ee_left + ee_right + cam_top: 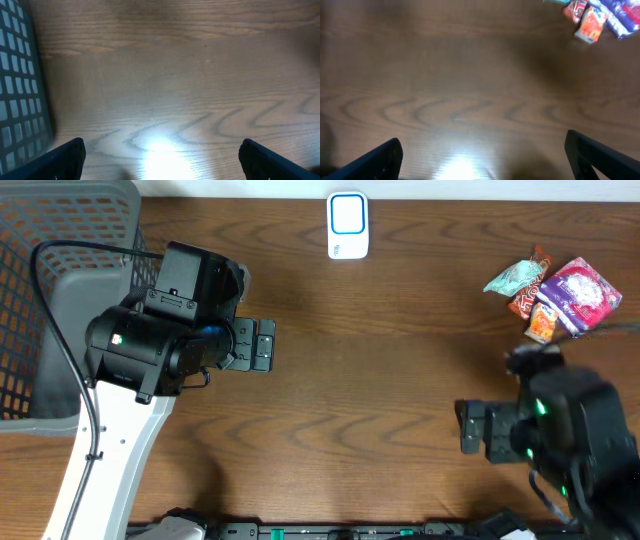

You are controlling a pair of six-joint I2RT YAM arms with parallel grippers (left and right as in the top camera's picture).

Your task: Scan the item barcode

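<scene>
A small pile of snack items lies at the table's far right: a teal packet (514,277), a red wrapper (529,292), an orange pack (543,322) and a pink-purple bag (580,293). The orange pack (590,26) and red wrapper (574,10) also show at the top right of the right wrist view. A white and blue barcode scanner (347,225) stands at the back centre. My left gripper (263,345) (162,152) is open over bare wood near the basket. My right gripper (470,428) (482,152) is open, below and left of the pile, holding nothing.
A grey mesh basket (60,300) fills the left back corner, its wall (17,90) visible at the left of the left wrist view. A black cable (60,330) loops over it. The wooden tabletop (380,380) spreads between the two arms.
</scene>
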